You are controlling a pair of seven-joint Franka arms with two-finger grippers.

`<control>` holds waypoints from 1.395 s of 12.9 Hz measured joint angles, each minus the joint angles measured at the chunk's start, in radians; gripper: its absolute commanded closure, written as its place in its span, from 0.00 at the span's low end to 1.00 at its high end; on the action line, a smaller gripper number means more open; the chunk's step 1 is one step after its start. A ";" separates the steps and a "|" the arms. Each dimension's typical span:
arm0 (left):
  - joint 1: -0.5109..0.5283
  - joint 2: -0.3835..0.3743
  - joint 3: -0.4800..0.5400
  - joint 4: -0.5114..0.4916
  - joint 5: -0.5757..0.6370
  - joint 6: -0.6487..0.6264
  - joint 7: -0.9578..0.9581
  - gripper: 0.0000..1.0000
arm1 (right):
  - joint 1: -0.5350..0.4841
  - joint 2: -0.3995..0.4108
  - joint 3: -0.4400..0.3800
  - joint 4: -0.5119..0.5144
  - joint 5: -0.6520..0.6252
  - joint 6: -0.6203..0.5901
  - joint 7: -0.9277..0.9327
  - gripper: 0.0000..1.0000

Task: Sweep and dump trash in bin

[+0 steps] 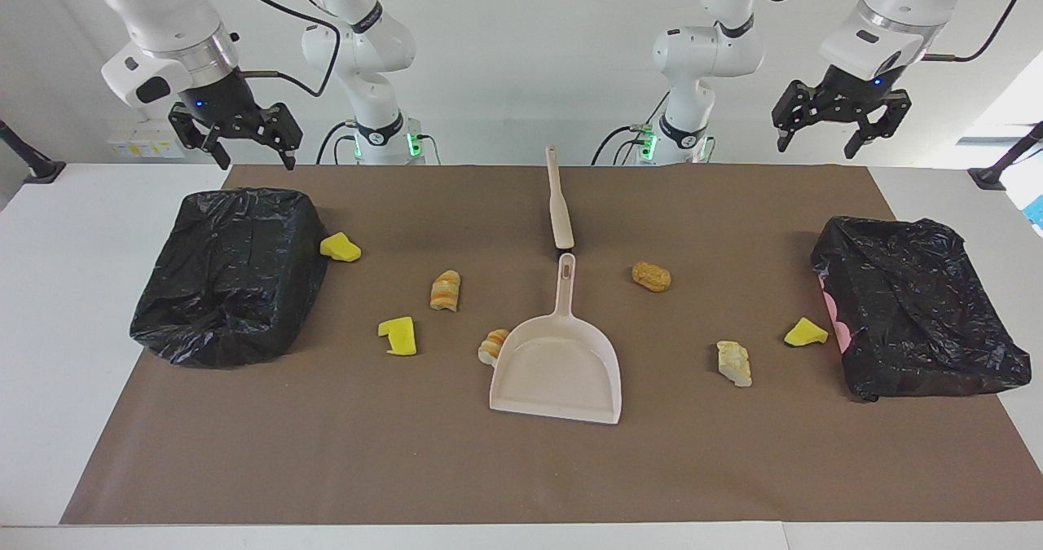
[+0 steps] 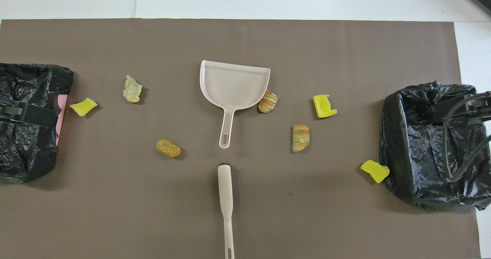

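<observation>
Several scraps of trash lie on the brown mat: yellow foam chunks [image 1: 340,247] [image 1: 398,336] [image 1: 805,333], striped bread-like pieces [image 1: 446,290] [image 1: 494,346], a brown nugget [image 1: 651,276] and a pale lump [image 1: 734,363]. One striped piece [image 2: 267,101] touches the side of the beige dustpan [image 1: 558,367]. The beige brush [image 1: 559,204] lies nearer to the robots, in line with the pan's handle. Black-bagged bins stand at the right arm's end [image 1: 228,277] and the left arm's end [image 1: 913,305]. My right gripper [image 1: 254,155] and left gripper [image 1: 817,144] hang open and empty, each raised over its own bin's near edge.
The brown mat [image 1: 521,468] covers most of the white table. A pink patch [image 1: 835,314] shows at the side of the bin at the left arm's end. Cables hang over the bin at the right arm's end [image 2: 456,147].
</observation>
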 measured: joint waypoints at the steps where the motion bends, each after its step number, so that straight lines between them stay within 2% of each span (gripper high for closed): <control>1: 0.000 0.000 0.000 0.000 0.000 0.000 0.000 0.00 | -0.001 0.000 -0.001 0.000 0.000 -0.004 0.000 0.00; 7: 0.000 0.000 -0.003 -0.002 0.000 0.000 -0.001 0.00 | -0.012 -0.006 -0.004 -0.007 0.006 -0.010 0.000 0.00; 10: 0.000 -0.021 -0.012 -0.046 -0.003 0.016 -0.017 0.00 | -0.009 -0.007 0.006 -0.007 0.008 -0.008 0.000 0.00; 14: -0.003 -0.122 -0.069 -0.208 -0.076 0.059 -0.141 0.00 | 0.011 0.004 0.025 -0.014 0.008 0.031 0.000 0.00; 18: -0.004 -0.270 -0.191 -0.439 -0.132 0.136 -0.252 0.00 | 0.084 0.051 0.048 -0.007 0.008 0.079 0.035 0.00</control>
